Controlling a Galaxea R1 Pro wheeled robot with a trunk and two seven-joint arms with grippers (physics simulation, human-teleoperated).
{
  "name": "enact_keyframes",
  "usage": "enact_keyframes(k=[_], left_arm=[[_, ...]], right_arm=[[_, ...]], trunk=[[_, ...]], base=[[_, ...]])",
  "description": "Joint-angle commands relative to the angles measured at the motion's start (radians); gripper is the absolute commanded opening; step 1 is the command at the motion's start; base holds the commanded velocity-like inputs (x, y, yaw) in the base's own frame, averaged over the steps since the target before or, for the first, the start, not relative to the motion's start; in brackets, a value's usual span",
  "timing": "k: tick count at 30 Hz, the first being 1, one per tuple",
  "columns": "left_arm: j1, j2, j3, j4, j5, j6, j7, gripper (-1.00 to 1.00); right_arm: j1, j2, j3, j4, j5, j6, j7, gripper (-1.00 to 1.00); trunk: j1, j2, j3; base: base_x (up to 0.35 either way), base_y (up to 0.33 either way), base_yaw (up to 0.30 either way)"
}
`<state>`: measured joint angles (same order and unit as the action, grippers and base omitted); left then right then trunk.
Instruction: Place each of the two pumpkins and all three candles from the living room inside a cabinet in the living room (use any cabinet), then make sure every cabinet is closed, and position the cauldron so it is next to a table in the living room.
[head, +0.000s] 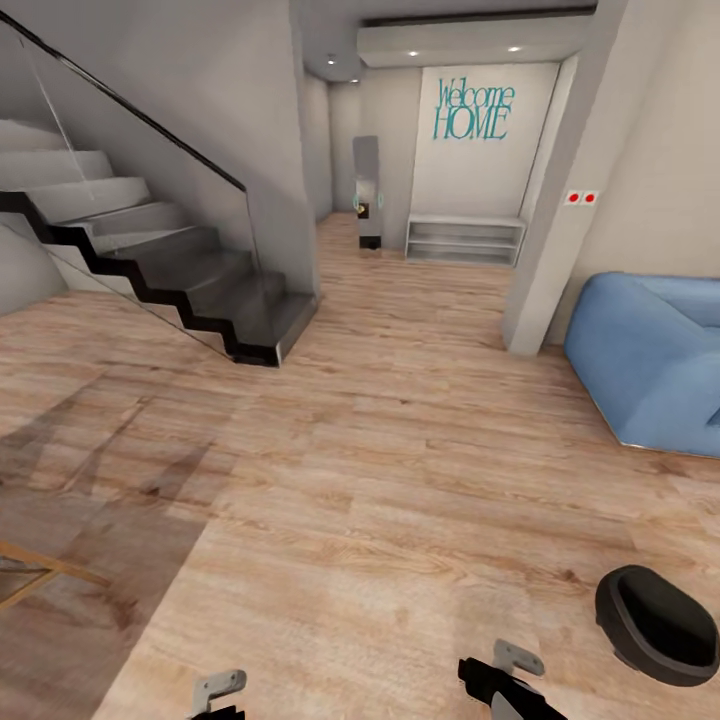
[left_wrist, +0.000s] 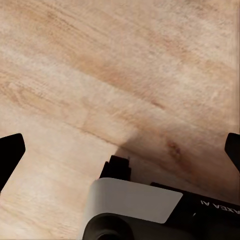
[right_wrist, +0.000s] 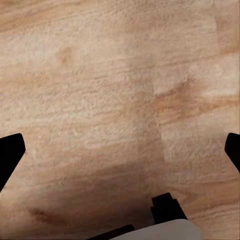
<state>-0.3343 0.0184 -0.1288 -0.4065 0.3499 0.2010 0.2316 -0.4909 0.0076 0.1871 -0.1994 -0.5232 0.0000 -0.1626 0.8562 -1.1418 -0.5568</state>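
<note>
The cauldron (head: 657, 622), a round black pot with a wide mouth, stands on the wood floor at the lower right of the head view, just right of my right arm. My right gripper (head: 505, 680) and left gripper (head: 218, 695) poke in at the bottom edge. In the wrist views both the left gripper (left_wrist: 120, 150) and the right gripper (right_wrist: 120, 150) are open, fingers spread wide over bare floorboards, holding nothing. The pumpkins, candles, cabinet and table are out of view.
A dark staircase (head: 190, 280) with a glass rail rises at the left. A blue sofa (head: 650, 360) sits at the right beside a white pillar (head: 545, 260). A low white shelf (head: 465, 240) stands in the far hallway. A wooden frame (head: 40, 575) juts in at lower left.
</note>
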Motion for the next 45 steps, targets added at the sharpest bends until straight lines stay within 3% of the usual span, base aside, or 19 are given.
enact_keyframes(k=[1, 12, 18, 30, 45], left_arm=[[0.000, 0.000, 0.000, 0.000, 0.000, 0.000, 0.000, 1.00], [0.000, 0.000, 0.000, 0.000, 0.000, 0.000, 0.000, 1.00], [0.000, -0.001, 0.001, 0.001, 0.000, -0.013, 0.000, 1.00], [0.000, 0.000, 0.002, 0.001, 0.000, -0.015, 0.000, 1.00], [0.000, 0.000, 0.001, 0.001, 0.001, -0.015, 0.000, 1.00]], right_arm=[[0.000, 0.000, 0.000, 0.000, 0.000, 0.000, 0.000, 1.00], [0.000, -0.001, 0.000, 0.006, 0.001, 0.000, 0.001, 1.00], [0.000, 0.000, 0.001, 0.048, 0.002, -0.052, 0.003, 1.00], [0.000, 0.001, 0.001, 0.054, -0.001, -0.070, 0.002, 1.00], [0.000, 0.000, -0.003, 0.054, -0.009, -0.071, 0.002, 1.00]], trunk=[[0.000, 0.000, 0.000], [0.000, 0.000, 0.000], [0.000, 0.000, 0.000], [0.000, 0.000, 0.000], [0.000, 0.000, 0.000]], base=[[0.327, 0.000, -0.005], [0.327, 0.000, -0.016], [0.327, 0.000, -0.001], [0.327, 0.000, -0.012], [0.327, 0.000, -0.254]])
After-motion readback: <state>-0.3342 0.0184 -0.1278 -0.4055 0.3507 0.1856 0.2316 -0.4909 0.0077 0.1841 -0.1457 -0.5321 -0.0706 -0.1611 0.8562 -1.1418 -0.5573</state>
